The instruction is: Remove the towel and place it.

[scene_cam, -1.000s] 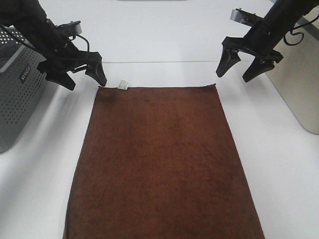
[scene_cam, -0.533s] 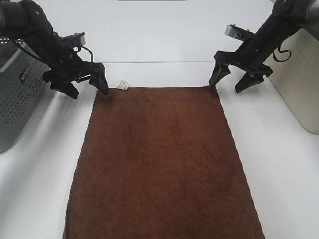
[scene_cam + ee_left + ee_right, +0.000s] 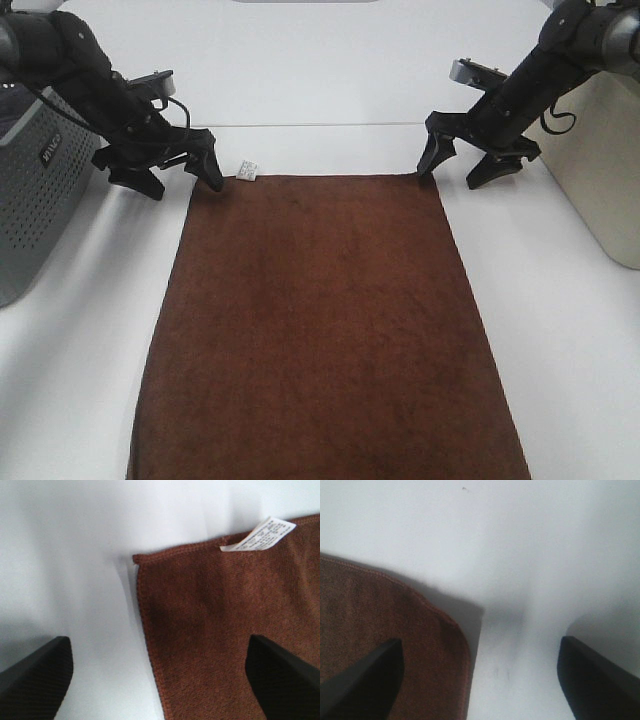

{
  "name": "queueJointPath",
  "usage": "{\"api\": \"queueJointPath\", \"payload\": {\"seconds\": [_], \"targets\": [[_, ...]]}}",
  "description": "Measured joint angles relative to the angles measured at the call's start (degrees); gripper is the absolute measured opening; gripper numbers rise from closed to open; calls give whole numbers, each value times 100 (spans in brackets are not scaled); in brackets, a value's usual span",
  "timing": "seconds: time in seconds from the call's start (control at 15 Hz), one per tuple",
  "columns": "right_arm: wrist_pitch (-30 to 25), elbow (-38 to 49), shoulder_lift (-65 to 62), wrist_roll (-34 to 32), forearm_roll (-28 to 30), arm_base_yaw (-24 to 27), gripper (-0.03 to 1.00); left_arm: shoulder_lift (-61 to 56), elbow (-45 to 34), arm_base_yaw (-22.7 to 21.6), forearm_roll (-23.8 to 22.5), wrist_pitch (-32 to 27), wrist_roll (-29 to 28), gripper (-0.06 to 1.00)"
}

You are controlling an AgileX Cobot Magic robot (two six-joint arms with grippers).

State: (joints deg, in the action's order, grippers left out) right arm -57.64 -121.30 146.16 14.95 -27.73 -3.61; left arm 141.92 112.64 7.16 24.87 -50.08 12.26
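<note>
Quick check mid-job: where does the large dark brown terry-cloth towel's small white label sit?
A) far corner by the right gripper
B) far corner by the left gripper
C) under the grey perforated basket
B: the white label pokes out of the towel at its far corner, next to the open left gripper; the left wrist view shows it too.

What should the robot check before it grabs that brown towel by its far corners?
1. Towel lying flat on the white table: ok.
2. Left jaws open, astride the corner by the white label: ok.
3. Right jaws open, astride the other far corner: ok.
4. Corners gripped: not ok, neither is pinched yet.
5. Jaw tips low enough to catch the cloth: cannot tell.
6. Left arm clear of the grey basket: cannot tell; they overlap in the high view.
</note>
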Motion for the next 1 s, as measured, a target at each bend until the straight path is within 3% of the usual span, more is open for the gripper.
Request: {"api": "queueJointPath", "payload": {"seconds": [0.4, 0.67, 0.87, 1.0], "targets": [[183, -6, 0, 0, 189, -579, 79, 74, 34, 407, 372, 143, 17, 82], [258, -6, 0, -74, 607, -785, 69, 126, 52, 602, 418, 275, -109, 78], [269, -6, 17, -166, 900, -785, 46, 160, 52, 625, 413, 309, -132, 63], [315, -6, 46, -172, 945, -773, 21, 201, 52, 625, 395, 367, -149, 36]]}}
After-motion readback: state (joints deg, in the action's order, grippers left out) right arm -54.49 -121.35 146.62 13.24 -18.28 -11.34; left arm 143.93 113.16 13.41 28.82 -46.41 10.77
